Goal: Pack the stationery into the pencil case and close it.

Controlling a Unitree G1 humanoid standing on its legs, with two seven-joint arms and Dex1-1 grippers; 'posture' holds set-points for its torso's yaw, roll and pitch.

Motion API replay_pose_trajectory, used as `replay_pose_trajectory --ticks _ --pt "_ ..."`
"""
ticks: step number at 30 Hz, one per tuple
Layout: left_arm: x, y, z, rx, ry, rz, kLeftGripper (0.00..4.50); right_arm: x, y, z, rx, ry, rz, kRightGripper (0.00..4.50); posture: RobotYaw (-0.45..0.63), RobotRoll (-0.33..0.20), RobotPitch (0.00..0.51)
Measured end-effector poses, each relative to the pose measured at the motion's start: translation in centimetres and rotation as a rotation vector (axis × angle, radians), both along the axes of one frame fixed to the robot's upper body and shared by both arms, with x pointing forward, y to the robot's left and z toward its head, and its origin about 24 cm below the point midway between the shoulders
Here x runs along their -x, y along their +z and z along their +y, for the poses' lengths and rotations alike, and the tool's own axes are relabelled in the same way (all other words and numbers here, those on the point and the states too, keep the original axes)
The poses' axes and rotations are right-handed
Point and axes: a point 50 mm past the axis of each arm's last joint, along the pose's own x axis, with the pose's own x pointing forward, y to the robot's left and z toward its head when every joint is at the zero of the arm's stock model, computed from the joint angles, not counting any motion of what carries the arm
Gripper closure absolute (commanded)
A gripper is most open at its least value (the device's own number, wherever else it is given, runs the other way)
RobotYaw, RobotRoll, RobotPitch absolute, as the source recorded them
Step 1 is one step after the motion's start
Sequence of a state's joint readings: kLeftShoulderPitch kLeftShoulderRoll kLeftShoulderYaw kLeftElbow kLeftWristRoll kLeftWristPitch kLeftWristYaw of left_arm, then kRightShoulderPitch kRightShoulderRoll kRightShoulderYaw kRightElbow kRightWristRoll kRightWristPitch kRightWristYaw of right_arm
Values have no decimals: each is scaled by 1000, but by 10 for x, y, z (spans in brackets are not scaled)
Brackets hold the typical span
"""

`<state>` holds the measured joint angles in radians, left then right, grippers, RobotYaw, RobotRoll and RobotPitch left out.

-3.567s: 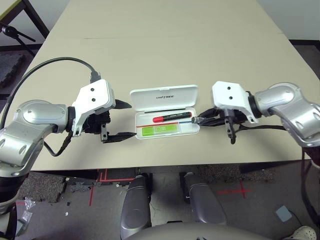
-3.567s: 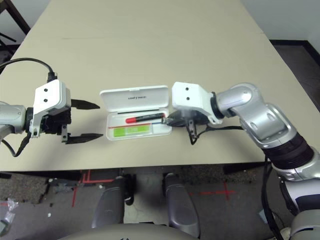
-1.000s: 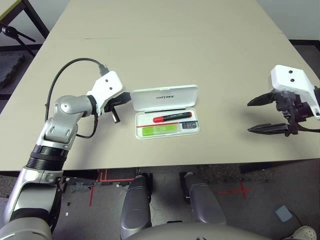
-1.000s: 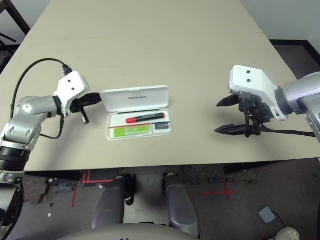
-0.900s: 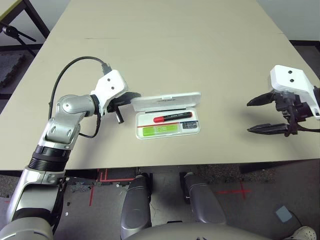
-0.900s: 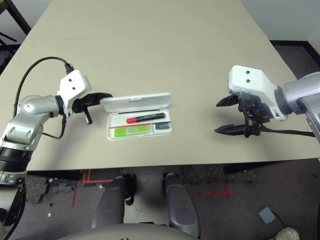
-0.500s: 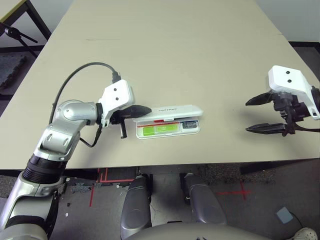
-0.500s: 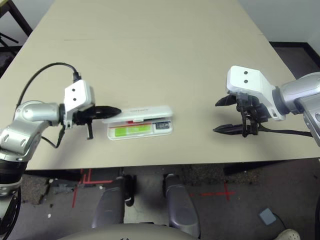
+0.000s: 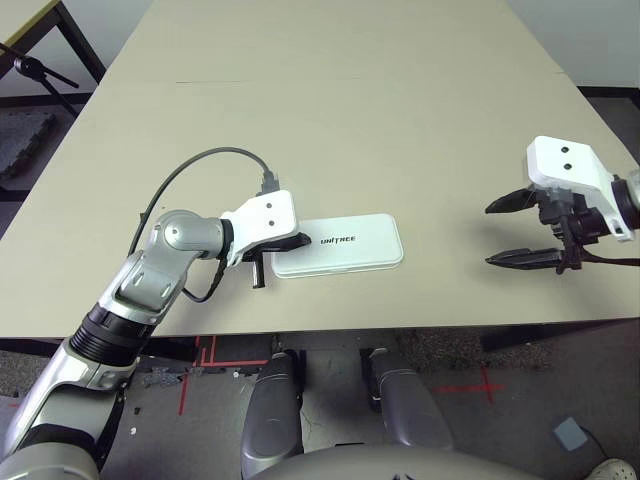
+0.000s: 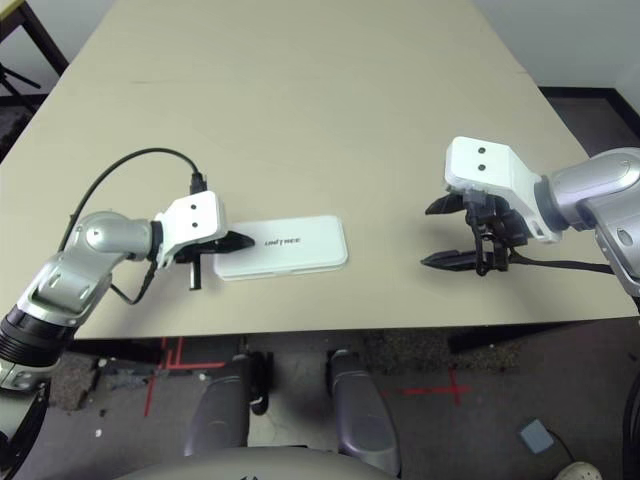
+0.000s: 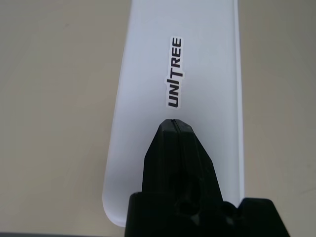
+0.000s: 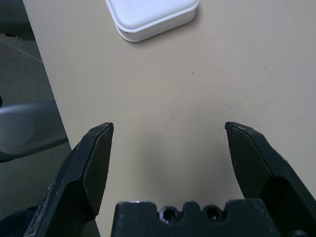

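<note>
The white pencil case [image 9: 350, 243] lies shut near the table's front edge, "UNITREE" facing up on its lid [image 11: 182, 59]. The marker, green piece and metal piece are hidden inside it. My left gripper [image 9: 295, 240] is shut, its joined fingertips [image 11: 173, 129] lying over the lid's left end. My right gripper [image 9: 492, 235] hangs open far to the right of the case, nothing between its fingers [image 12: 98, 148]. The case's right end [image 12: 153, 15] shows beyond the right gripper.
The tan table [image 9: 350, 100] stretches bare behind and between the arms. A black cable [image 9: 190, 170] loops from my left wrist over the table. The front edge lies just below the case, with floor beyond it.
The lid has swung down from open to fully shut. My left gripper followed it rightward and now lies over the closed lid. The right gripper has moved away to the right and opened.
</note>
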<state>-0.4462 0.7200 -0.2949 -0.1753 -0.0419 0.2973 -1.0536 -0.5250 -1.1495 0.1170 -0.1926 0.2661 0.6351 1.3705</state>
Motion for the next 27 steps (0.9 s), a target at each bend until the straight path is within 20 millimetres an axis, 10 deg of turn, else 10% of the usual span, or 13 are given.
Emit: replay_pose_trajectory --ticks 7,17,27 --pt "-8 -1 -1 226 101 -30 3864 -14 -9 11 -117 -33 -73 0 -116 0 209" --pt "-35 41 69 637 589 -278 38 -55 -15 47 -580 -298 -297 0 -97 0 217" --pt "-37 40 112 794 964 -387 10 -87 -41 16 -762 -848 -590 0 -73 0 207"
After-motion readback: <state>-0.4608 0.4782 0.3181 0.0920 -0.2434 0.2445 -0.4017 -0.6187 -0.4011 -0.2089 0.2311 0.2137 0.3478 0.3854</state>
